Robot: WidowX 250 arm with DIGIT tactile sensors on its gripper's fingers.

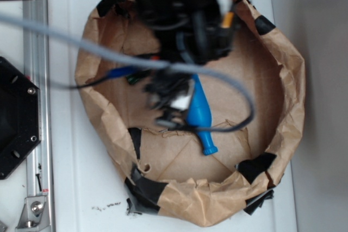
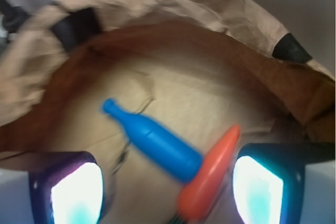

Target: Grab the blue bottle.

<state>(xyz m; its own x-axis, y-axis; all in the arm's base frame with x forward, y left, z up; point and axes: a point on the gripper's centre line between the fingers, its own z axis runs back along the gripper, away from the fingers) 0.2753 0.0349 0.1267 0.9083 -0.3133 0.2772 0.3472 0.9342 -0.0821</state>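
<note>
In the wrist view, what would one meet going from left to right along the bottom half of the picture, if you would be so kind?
Left fingertip pad → blue bottle → orange carrot → right fingertip pad.

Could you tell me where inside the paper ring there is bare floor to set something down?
Inside the paper ring, bare floor shows between the blue bottle and the ring's right wall, and below the bottle's neck toward the near wall. In the wrist view, bare floor also lies beyond the bottle's neck. It is crowded mid-floor, where the gripper hangs over the bottle and carrot.
</note>
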